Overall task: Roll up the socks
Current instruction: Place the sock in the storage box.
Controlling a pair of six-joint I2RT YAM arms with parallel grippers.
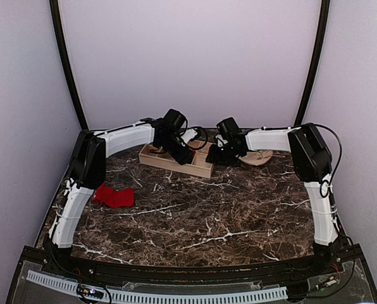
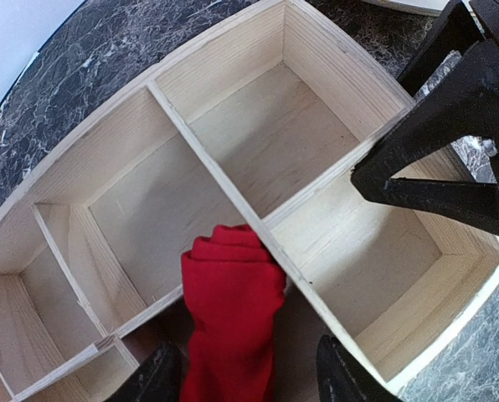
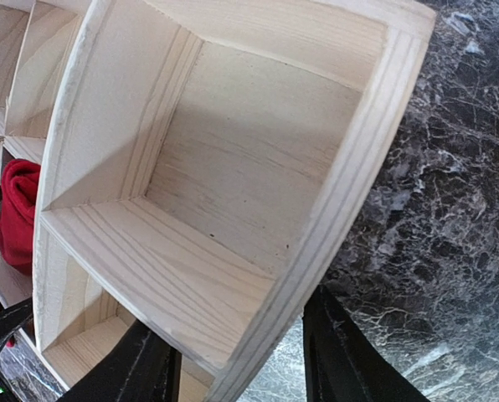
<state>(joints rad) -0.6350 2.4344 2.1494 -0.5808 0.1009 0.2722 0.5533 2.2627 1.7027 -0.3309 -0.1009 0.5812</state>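
A rolled red sock [image 2: 231, 306] lies in a near compartment of the wooden tray [image 2: 233, 180], against a divider. My left gripper [image 2: 245, 381] hangs over it, open, with its fingers [image 2: 157, 377] on either side of the sock and a gap on the right. The same sock shows in the right wrist view [image 3: 15, 213]. A second red sock [image 1: 114, 196] lies unrolled on the table at the left. My right gripper [image 3: 241, 368] straddles the tray's right end wall [image 3: 350, 167], one finger inside and one outside, part open. In the top view the left gripper [image 1: 182, 152] and right gripper [image 1: 225, 154] are near each other over the tray [image 1: 157, 158].
The tray has several compartments; those other than the sock's show bare wood. A pale flat dish [image 1: 258, 157] lies right of the tray, behind the right arm. The dark marble table [image 1: 207, 215] stretches in front. Light walls close in at the back and sides.
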